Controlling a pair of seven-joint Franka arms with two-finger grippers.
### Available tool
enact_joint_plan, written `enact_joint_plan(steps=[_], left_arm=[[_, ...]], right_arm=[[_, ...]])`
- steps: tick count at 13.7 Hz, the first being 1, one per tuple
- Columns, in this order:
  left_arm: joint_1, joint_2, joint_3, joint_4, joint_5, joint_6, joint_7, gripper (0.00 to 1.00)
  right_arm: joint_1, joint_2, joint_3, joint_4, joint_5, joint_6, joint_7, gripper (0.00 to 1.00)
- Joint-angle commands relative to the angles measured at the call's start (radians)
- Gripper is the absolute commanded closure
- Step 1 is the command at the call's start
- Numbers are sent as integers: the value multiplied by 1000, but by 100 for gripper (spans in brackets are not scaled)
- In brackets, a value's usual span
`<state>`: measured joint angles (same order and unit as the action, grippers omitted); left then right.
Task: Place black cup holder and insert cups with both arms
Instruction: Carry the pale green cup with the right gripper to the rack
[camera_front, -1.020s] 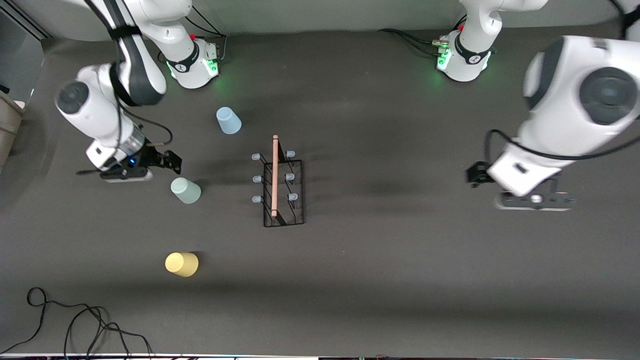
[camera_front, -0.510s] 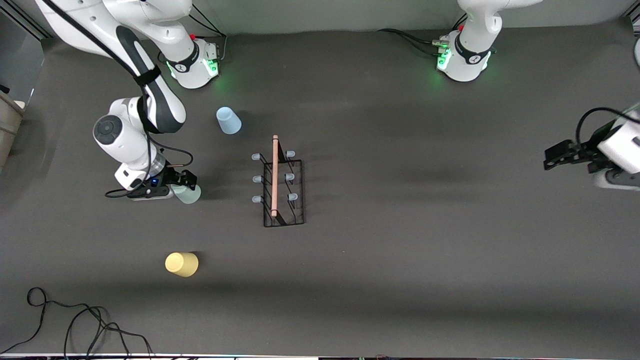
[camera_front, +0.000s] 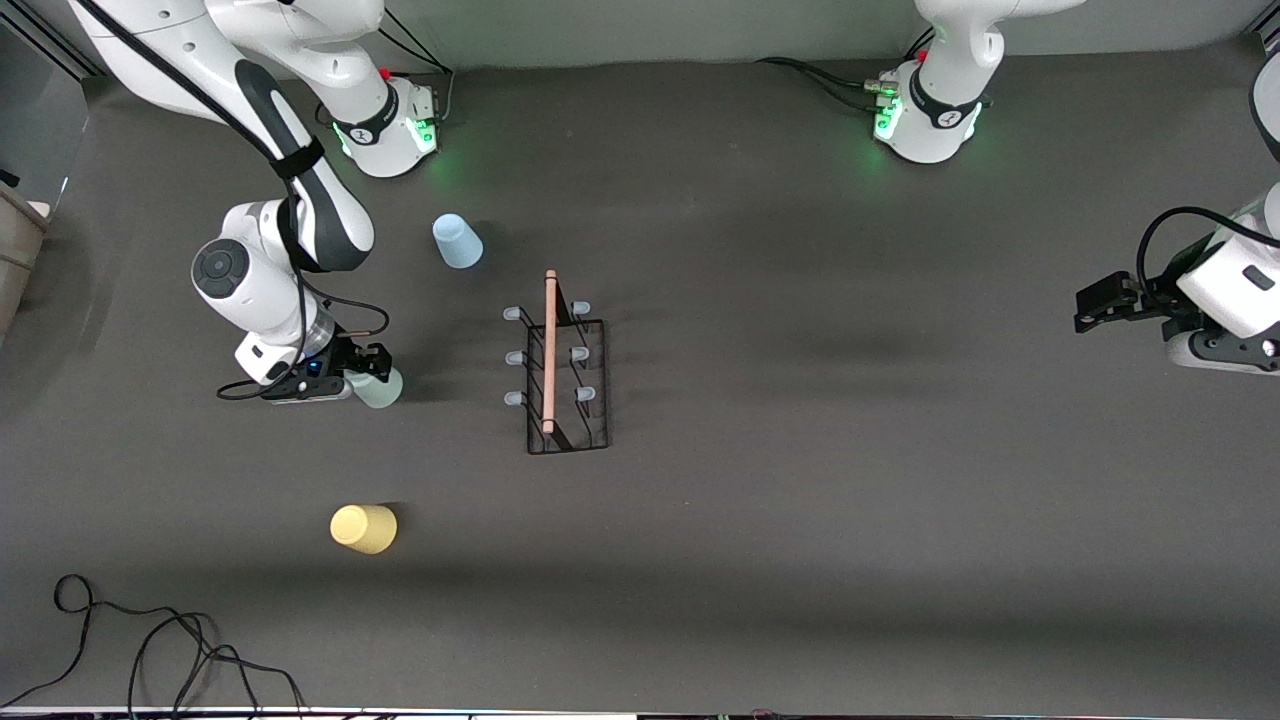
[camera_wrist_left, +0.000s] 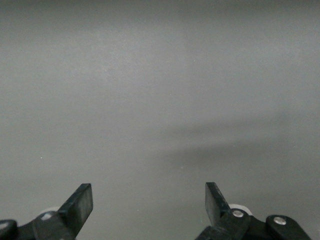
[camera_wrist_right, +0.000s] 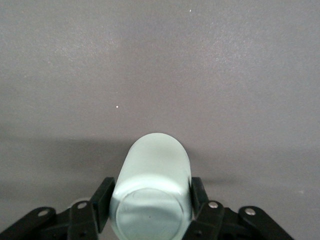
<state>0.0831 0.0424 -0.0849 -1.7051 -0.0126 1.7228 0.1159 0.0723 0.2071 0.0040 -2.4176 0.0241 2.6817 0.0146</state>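
- Front view, what changed: a second ago my right gripper (camera_front: 371, 374) hung just beside the mint green cup (camera_front: 382, 389), at mid-height of the frame toward the right arm's end. It has since come down around the cup and hardly moved in the last half second. I take that as the grasp being made, the first cup pick of the task.
- Front view, other arm: my left gripper (camera_front: 1088, 308) has swung out to the frame's edge at the left arm's end. It waits over bare table (camera_front: 800, 550), well apart from everything.
- Front view, task things: the black cup holder (camera_front: 549, 350) stands at the centre of the frame, already placed, with every peg bare. The light blue cup (camera_front: 457, 241) sits higher in the frame than the holder. The yellow cup (camera_front: 364, 528) sits lower, nearer the camera. Neither is touched.
- Left wrist view: the left gripper (camera_wrist_left: 149, 200) is spread wide with nothing between its fingers (camera_wrist_left: 80, 202), only table below.
- Right wrist view: the right gripper (camera_wrist_right: 150, 197) has closed onto the mint green cup (camera_wrist_right: 152, 175). Its fingers (camera_wrist_right: 102, 200) appear to press on both sides of the cup, whose closed end faces the camera. It looks not yet lifted.
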Motion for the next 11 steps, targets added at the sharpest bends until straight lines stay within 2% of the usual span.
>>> enact_joint_plan(steps=[1,3,4,7,10,11], left_arm=[[-5,-36,5,-22,6,3,14,0],[-5,-41,4,-21,40,11,13,0],[-5,-41,4,-21,45,17,13,0],[-5,-38,4,-24,45,18,13,0],[-6,-39,4,-28,45,26,14,0],[-2,-39,4,-28,45,30,13,0]], right_arm=[[-2,-102,-7,29,7,-123,-19,75],[-2,-184,-7,93,10,-279,2,81],[-2,-225,-9,162,10,-409,36,82],[-2,-247,-15,470,8,-840,180,87],[17,-259,-4,592,19,-997,464,89],[68,-259,4,613,19,-1013,582,90]])
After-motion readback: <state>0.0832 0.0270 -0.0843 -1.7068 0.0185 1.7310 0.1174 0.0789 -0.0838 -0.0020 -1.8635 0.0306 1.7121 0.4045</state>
